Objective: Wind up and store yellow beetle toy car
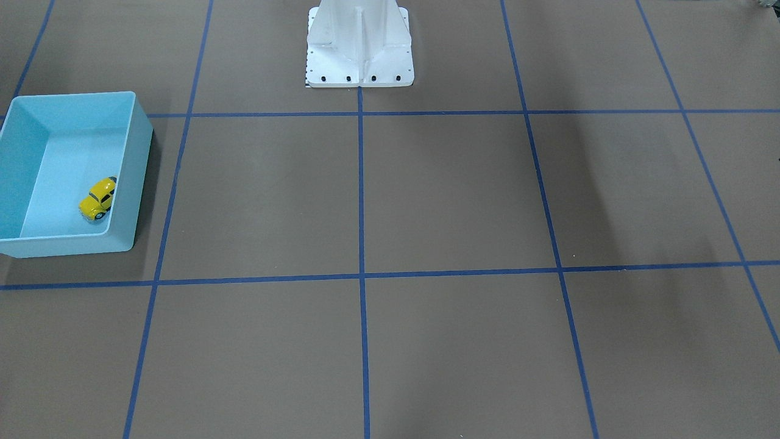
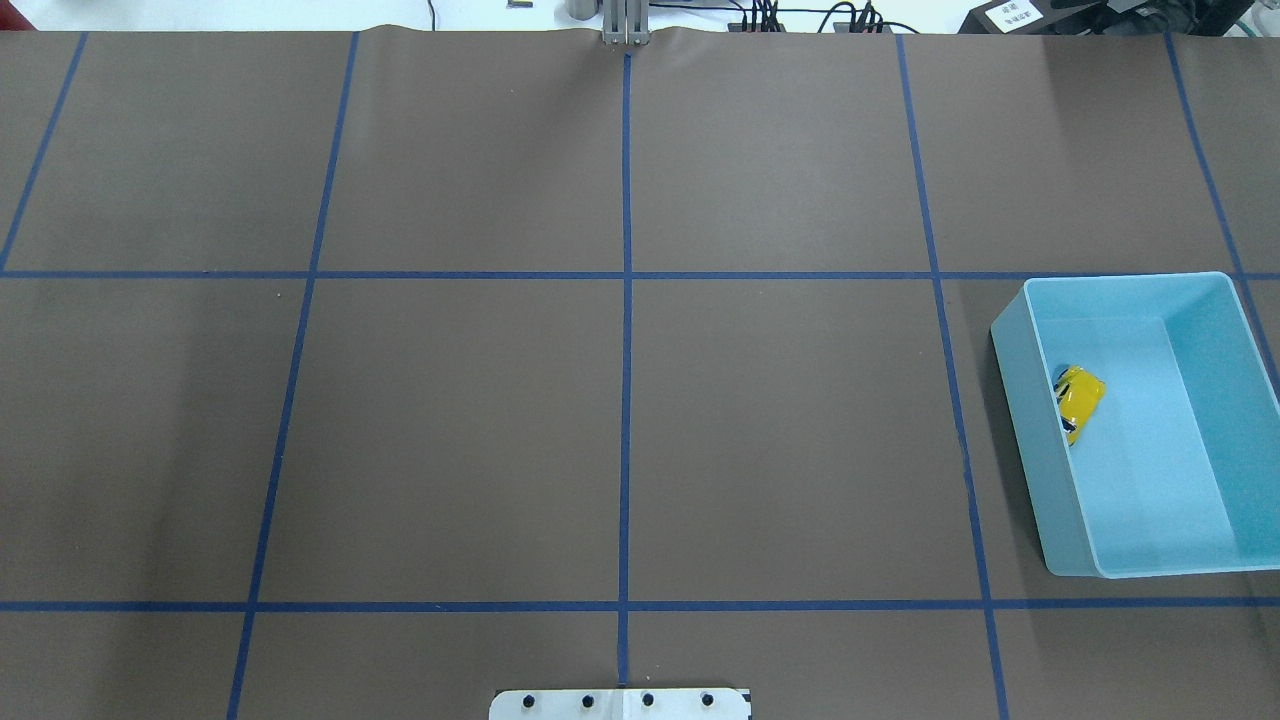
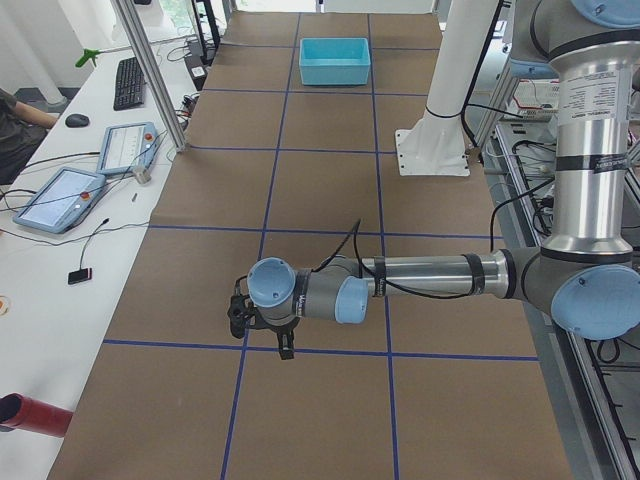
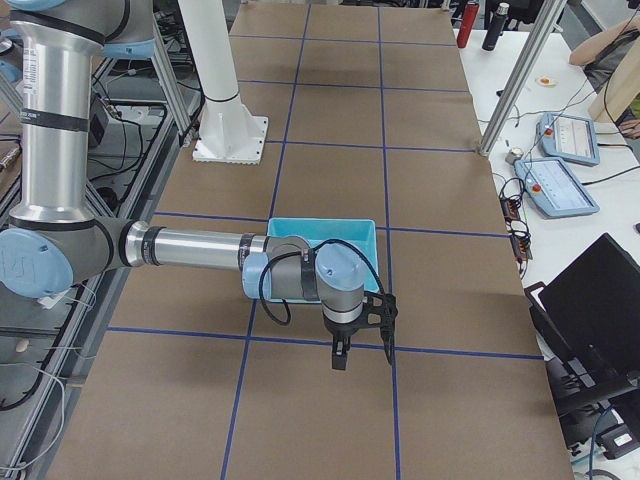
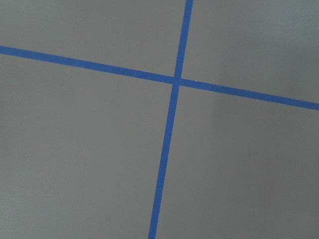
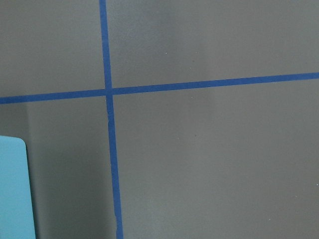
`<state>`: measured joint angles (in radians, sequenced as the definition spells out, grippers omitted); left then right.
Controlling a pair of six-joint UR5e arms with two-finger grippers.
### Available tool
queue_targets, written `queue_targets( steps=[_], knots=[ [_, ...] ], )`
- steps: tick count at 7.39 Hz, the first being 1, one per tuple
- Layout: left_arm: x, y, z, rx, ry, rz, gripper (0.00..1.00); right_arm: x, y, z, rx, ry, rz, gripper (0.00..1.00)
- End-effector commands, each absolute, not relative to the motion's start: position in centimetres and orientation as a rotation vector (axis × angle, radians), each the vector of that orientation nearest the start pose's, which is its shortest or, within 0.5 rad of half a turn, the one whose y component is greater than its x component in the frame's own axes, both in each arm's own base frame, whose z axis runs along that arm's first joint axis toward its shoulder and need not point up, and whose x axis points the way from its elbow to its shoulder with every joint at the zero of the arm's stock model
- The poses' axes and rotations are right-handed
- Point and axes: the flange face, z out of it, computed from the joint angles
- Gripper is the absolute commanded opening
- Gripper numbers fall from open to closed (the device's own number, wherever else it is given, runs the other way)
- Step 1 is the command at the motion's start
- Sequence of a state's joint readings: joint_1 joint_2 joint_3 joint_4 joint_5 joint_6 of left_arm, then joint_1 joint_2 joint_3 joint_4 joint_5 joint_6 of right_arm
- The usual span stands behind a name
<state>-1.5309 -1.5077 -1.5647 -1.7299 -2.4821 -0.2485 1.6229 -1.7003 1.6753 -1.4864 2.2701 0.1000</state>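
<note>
The car [image 1: 97,199] sits inside the bin [image 1: 129,201], at the left edge of the front-facing view. It is on the bin floor close against the wall toward the frame's centre, nose toward the lower left. Whether it touches that wall I cannot tell.

It looks small, rigid and light, and its glossy rounded shell would likely slip under a pinch on the roof. The flat flanks just above the wheels seem the better hold. The nearby wall leaves little room for a finger on that side, so a nose-to-tail grip may suit better.

The bin rests on the tabletop [image 1: 451,195], which is marked with blue tape lines.

The right tool [image 4: 362,352] hangs over the tabletop just below the bin in the right side view. The left tool [image 3: 262,335] hangs low and left of centre in the left side view, well apart from the bin. Both are fully open, and neither appears to carry anything.
</note>
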Motion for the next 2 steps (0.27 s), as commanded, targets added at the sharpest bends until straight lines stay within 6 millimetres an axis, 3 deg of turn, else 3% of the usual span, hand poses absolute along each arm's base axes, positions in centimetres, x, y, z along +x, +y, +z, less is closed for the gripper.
queue_targets(
  steps=[1,2],
  knots=[
    [-3.59,-47.03,66.64,-0.050,0.914,-0.154,1.00,9.39,-43.61,66.43,0.040,-0.702,0.131,0.99],
    [-3.60,-47.11,66.59,-0.049,0.911,-0.154,1.00,9.38,-43.61,66.42,0.040,-0.704,0.131,0.99]
  ],
)
